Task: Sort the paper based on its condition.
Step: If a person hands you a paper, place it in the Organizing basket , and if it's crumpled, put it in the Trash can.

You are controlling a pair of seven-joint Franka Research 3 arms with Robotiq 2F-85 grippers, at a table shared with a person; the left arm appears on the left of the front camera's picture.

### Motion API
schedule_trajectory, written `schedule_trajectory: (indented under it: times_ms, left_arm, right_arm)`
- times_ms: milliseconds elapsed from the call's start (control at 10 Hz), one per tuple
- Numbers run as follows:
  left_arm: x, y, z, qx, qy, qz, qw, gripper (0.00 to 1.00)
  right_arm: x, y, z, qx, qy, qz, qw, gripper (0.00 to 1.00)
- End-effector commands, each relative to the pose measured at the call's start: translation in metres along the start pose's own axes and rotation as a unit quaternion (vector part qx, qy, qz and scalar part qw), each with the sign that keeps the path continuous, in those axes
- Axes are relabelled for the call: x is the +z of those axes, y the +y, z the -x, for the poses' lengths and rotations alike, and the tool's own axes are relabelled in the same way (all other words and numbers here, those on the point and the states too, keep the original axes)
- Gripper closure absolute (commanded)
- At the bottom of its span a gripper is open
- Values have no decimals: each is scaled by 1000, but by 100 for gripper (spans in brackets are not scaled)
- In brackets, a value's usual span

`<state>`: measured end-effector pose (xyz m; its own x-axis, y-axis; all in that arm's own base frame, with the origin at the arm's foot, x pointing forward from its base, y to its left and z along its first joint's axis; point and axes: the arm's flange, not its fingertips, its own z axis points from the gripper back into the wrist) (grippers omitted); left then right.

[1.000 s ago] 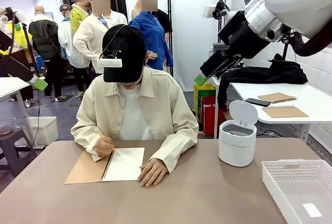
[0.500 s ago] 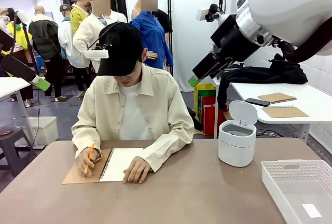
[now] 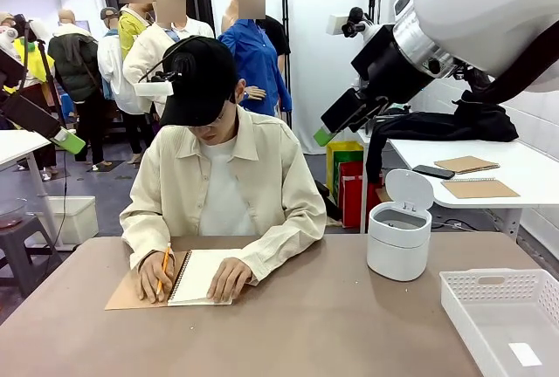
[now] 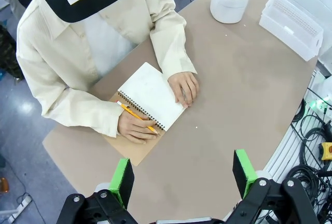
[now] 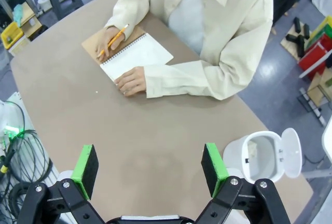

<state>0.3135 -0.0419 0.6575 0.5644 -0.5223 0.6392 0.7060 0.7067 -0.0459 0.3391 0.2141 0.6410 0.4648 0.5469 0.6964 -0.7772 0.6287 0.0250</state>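
No loose paper is in view. A spiral notebook point(image 3: 205, 274) point(image 4: 150, 95) point(image 5: 136, 54) lies open at a white page in front of the person at the far side. One of the person's hands holds a yellow pencil point(image 3: 163, 263) over the brown cover, and the other hand rests on the page's near edge. My left gripper point(image 4: 184, 177) hangs high above the table, open and empty. My right gripper point(image 5: 150, 167) is also high up, open and empty. In the front view the right gripper point(image 3: 325, 135) is raised at the upper right, well above the bin.
A white bin point(image 3: 399, 237) point(image 5: 262, 156) with its lid flipped up stands at the table's right. A white perforated tray point(image 3: 507, 307) point(image 4: 290, 24) sits at the near right corner. The brown table point(image 3: 332, 325) is bare across its middle and near side.
The person's pencil hand slid from the white page onto the brown cover and the head came up a little. My right gripper drifted slightly left.
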Motion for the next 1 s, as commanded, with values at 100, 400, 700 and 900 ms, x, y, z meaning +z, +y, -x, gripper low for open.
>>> schedule_trajectory:
  times_ms: [100, 400, 700, 900]
  left_arm:
    - [1, 0, 0, 0, -3, -1, 1000, 0]
    - [1, 0, 0, 0, -3, -1, 1000, 0]
    - [1, 0, 0, 0, -3, -1, 1000, 0]
    - [1, 0, 0, 0, -3, -1, 1000, 0]
  right_arm:
    - [-1, 0, 1, -2, 0, 2, 1000, 0]
    - [-1, 0, 1, -2, 0, 2, 1000, 0]
    - [-1, 0, 1, -2, 0, 2, 1000, 0]
    - [-1, 0, 1, -2, 0, 2, 1000, 0]
